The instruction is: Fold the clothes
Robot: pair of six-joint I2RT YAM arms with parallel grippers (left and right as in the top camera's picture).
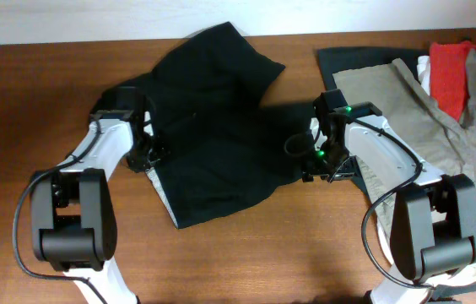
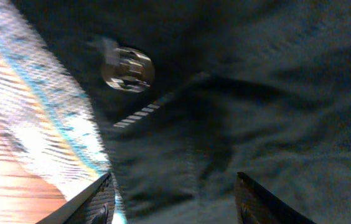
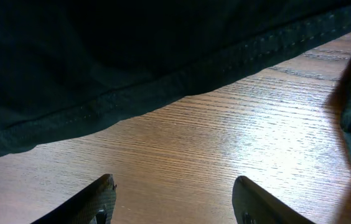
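While black shorts [image 1: 213, 127] lie spread on table [image 1: 246, 262] between my arms, my left gripper [image 2: 174, 190] sits at waistband edge, jaws wide, over black fabric beside pale lining [image 2: 45, 112] and metal button [image 2: 127, 68]. My right gripper [image 3: 172, 190] at opposite edge, jaws wide, above bare wood just beside hem. Khaki garment [image 1: 424, 110], red cloth [image 1: 451, 72] far right.

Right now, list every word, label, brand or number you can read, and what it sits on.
No readable text in any view.
Metal button on the black shorts: any stamping is too blurred to read.
Pale waistband lining: woven stripes only, no lettering.
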